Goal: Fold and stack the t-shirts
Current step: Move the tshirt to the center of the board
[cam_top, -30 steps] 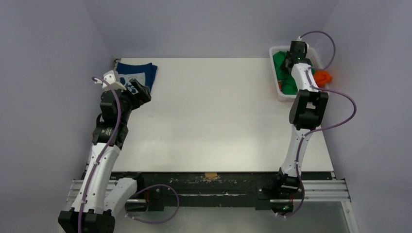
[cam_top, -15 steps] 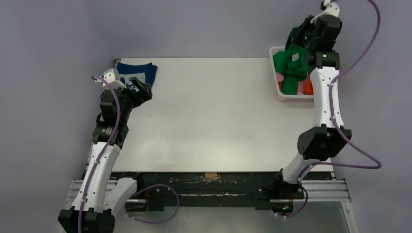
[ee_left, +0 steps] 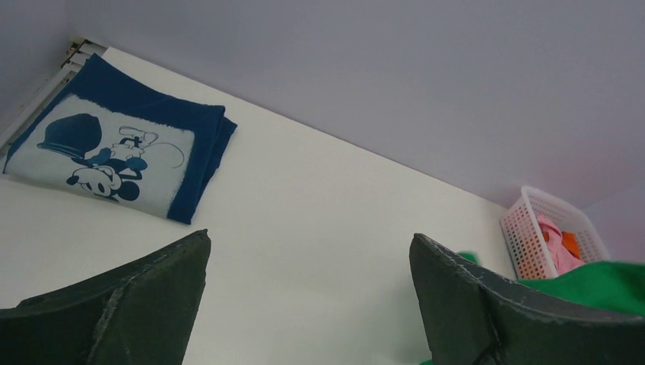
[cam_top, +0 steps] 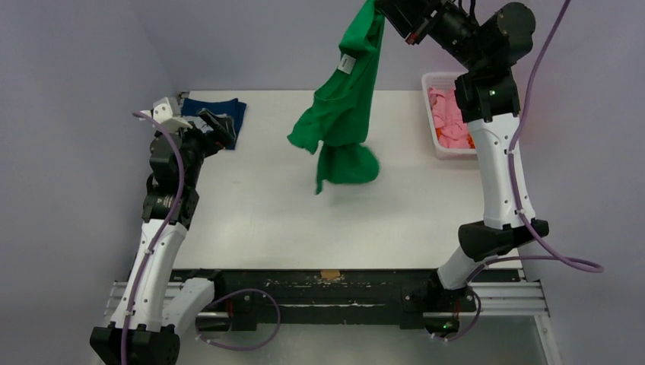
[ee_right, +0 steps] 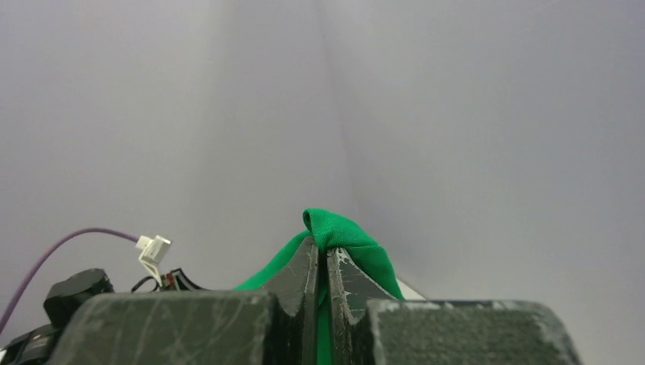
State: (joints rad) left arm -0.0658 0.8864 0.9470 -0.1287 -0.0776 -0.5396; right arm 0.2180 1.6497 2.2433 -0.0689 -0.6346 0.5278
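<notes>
Green t-shirt [cam_top: 340,114] hangs pinched between fully closed right fingers [ee_right: 298,285].

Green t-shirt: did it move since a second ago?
Yes. The green t-shirt left the white basket, going up and leftward: the right gripper, shut on it, dangles it over the table, left of the basket.

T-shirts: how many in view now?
4: bright green cloth t-shirt hanging from right gripper; folded navy printed one far-left; pink one, orange one in white plastic basket; others may hide.
</notes>
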